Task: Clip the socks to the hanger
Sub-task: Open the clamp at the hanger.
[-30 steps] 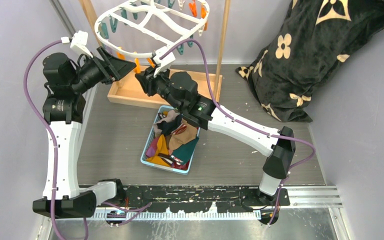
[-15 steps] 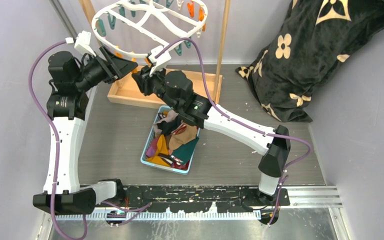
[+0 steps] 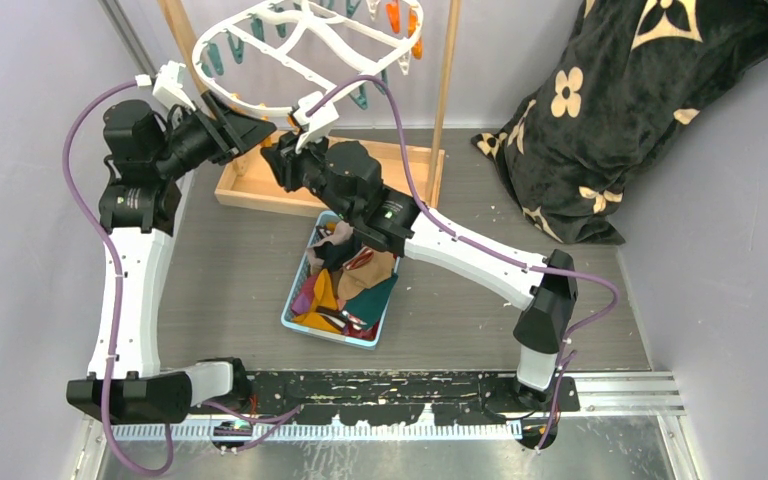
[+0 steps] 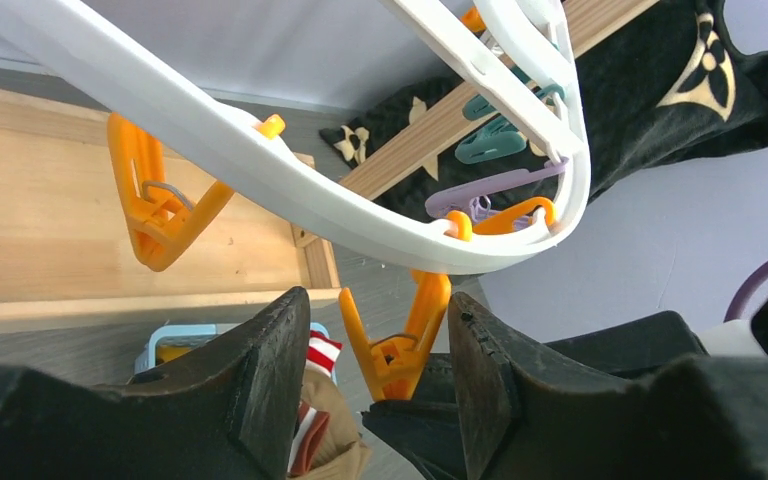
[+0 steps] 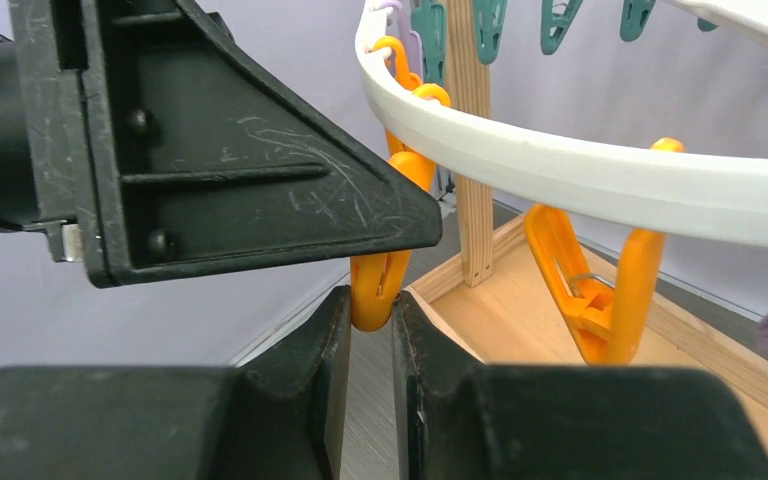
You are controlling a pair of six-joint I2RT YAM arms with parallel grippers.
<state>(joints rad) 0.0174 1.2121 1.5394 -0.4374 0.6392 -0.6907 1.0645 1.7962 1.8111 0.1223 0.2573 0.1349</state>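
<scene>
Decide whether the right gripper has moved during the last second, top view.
Yes. The right gripper has shifted left along the wooden stand base, toward the left gripper.

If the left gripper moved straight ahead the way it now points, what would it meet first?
Most likely the orange clip hanging from the rim of the hanger, which sits between the open fingers of the left gripper. The right gripper, pinching that clip's lower end, lies just beyond; depth is hard to judge.

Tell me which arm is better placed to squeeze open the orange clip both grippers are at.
Left, probably. The left gripper stands open astride the orange clip, free to close; the right gripper is shut on its lower tip, so occupied.
</scene>
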